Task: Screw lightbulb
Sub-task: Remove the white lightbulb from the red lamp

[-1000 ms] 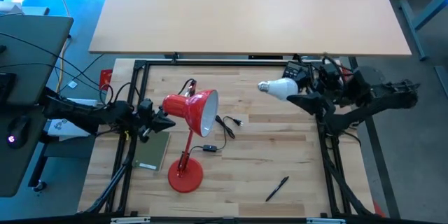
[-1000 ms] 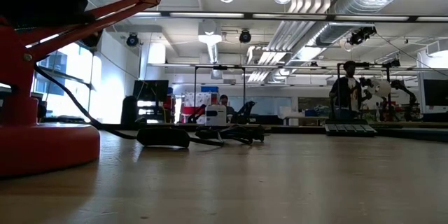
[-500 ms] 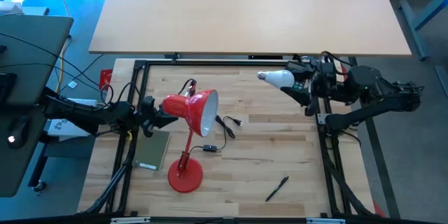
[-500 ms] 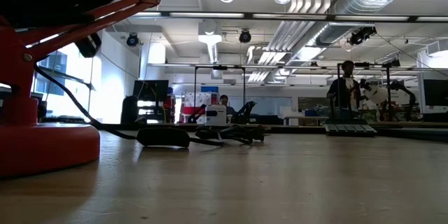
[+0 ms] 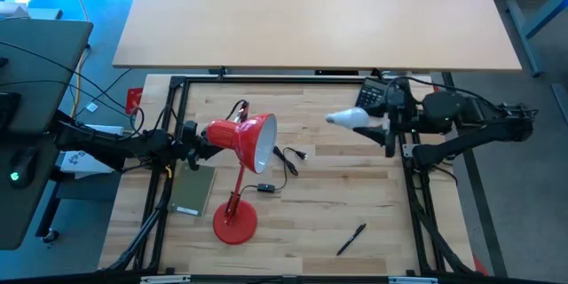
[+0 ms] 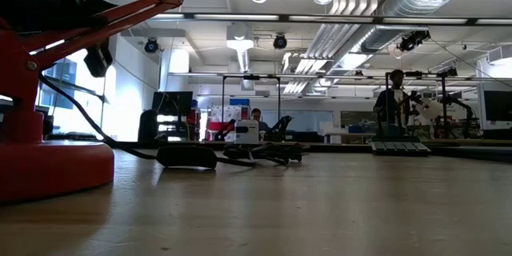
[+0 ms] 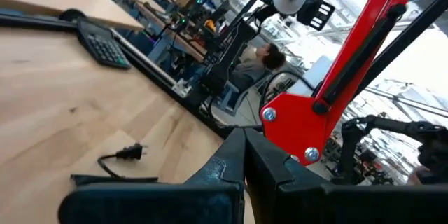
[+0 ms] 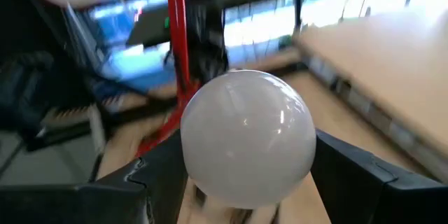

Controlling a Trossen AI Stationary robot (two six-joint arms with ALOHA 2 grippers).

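Seen from above, the left arm reaches in from the table's left edge, its left gripper (image 5: 197, 139) pressed up against the back of the red lamp's (image 5: 241, 139) shade, jaws together. The left wrist view shows those fingers (image 7: 234, 168) closed just under the lamp's red joint (image 7: 297, 122), though whether they pinch any part of it cannot be told. A notebook (image 5: 193, 192) lies flat beside the lamp's round base (image 5: 235, 222), and the lamp's black cord (image 5: 286, 161) trails across the wooden table (image 5: 328, 195) with its plug lying loose. A pen (image 5: 351, 239) rests near the front edge, well apart from everything else.

To the right, the bulb (image 5: 349, 118) is held above the table, clear of the lamp, its base pointing toward the shade's open mouth. The right gripper (image 5: 383, 124) is clamped on the bulb's rounded end, jaws apart around it; the right wrist view shows the white globe (image 8: 246, 134) filling the space between the two dark fingers (image 8: 353, 175). A calculator (image 5: 372, 95) lies by the table's back edge, just behind that gripper.

In the low view, a person (image 6: 394, 104) stands far off in the room.
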